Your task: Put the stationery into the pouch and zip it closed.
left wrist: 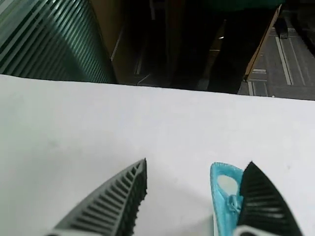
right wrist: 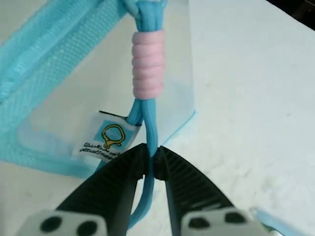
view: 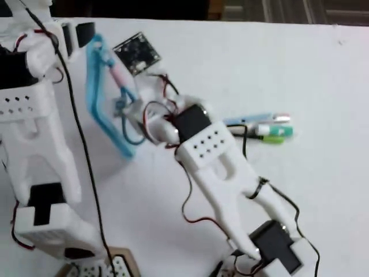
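The pouch is clear plastic with a light blue rim and stands on edge at the table's left. My right gripper is beside it, shut on the blue zip cord just below its pink bead. At the pouch's far end, my left gripper is open. In the left wrist view, the left gripper has the pouch's blue corner tab resting against its black finger. Pens, blue and green, lie on the table to the right of the right arm.
The black square object near the pouch is the camera board on my right wrist. The white table runs to a far edge, with dark floor beyond it. Red and black cables hang around the right arm's wrist.
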Motion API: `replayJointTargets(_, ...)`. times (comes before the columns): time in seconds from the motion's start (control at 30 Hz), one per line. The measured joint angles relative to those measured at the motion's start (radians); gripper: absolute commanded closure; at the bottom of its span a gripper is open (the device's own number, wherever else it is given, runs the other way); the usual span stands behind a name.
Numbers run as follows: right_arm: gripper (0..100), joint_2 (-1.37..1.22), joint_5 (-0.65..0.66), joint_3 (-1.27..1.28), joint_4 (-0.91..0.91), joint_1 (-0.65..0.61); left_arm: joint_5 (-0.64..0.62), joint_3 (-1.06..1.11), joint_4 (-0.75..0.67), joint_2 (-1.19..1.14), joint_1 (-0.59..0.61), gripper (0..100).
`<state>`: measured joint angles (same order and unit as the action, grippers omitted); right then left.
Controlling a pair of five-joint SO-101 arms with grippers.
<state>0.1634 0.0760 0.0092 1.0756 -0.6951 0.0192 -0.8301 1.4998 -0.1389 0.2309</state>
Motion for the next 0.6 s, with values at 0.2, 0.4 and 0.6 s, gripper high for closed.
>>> replayJointTargets(0.2,98.1,0.0,0.0,0.0,-0.032,0.0,0.048,0.0,0.063,-0.005,0.0,69)
replayJointTargets(0.4,98.1,0.0,0.0,0.0,-0.046,0.0,0.048,-0.011,0.066,-0.106,0.0,69)
replayJointTargets(0.6,98.1,0.005,0.0,0.012,-0.055,0.003,0.044,-0.015,0.066,-0.207,-0.002,69)
